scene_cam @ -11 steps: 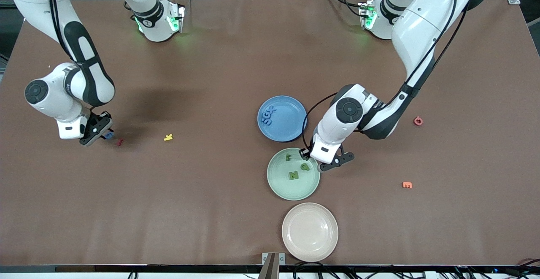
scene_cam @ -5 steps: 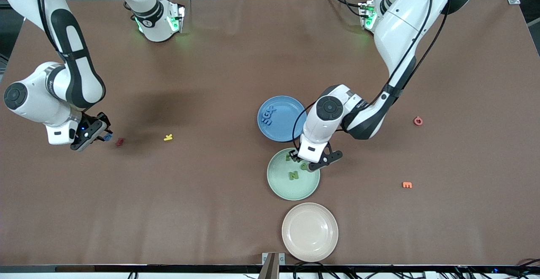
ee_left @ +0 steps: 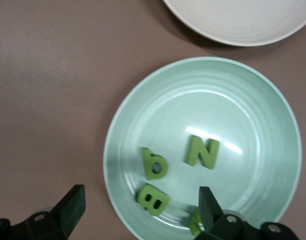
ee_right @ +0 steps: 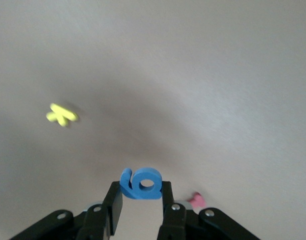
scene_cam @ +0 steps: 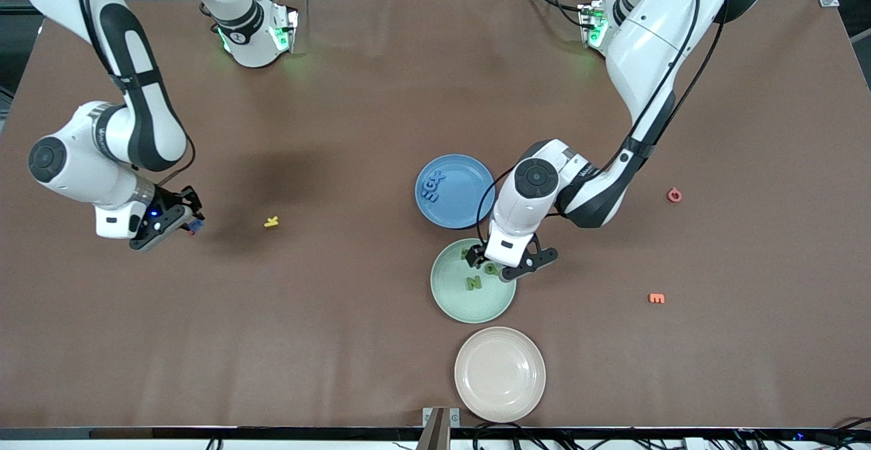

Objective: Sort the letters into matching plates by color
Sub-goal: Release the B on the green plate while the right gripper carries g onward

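My right gripper (scene_cam: 190, 220) is shut on a blue letter (ee_right: 141, 184) and holds it above the bare table, beside a small pink-red letter (ee_right: 195, 200). The blue plate (scene_cam: 469, 195) holds three blue letters (scene_cam: 432, 186). The pale green plate (scene_cam: 463, 300) lies just nearer the front camera. It holds green letters: an N (ee_left: 200, 152), a rounded letter (ee_left: 154, 164), a B (ee_left: 153, 199) and one more (ee_left: 195, 221) partly hidden by a finger. My left gripper (scene_cam: 493, 264) hangs open and empty over that plate's rim (ee_left: 138, 210).
A yellow k (scene_cam: 271, 221) lies between my right gripper and the plates. A beige-pink plate (scene_cam: 500, 374) sits nearest the front camera. A red letter (scene_cam: 674, 195) and an orange letter (scene_cam: 656, 297) lie toward the left arm's end.
My right gripper has shifted toward the yellow k with the blue letter in it. My left gripper has stayed over the green plate's edge and opened wider.
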